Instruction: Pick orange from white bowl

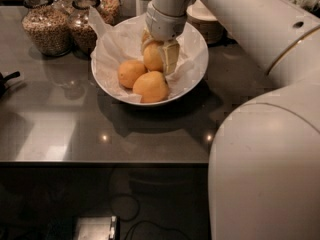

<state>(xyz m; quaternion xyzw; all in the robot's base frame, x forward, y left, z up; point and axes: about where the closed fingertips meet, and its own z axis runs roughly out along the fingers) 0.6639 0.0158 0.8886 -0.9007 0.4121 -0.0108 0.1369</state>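
A wide white bowl (197,74) lined with crinkled white paper stands on the dark counter. Three oranges are in it. One orange (131,72) lies at the left and another (150,86) at the front. My gripper (158,56) reaches down into the bowl from above and is shut on the third orange (152,57) at the back. A cream finger (170,58) presses its right side. The other finger is mostly hidden behind the fruit.
Several glass jars of grain (46,26) (82,26) stand at the back left, close to the bowl. Stacked saucers (207,21) sit behind the bowl on the right. A dark object (5,81) pokes in at the left edge. My arm's large white body (265,169) fills the right foreground.
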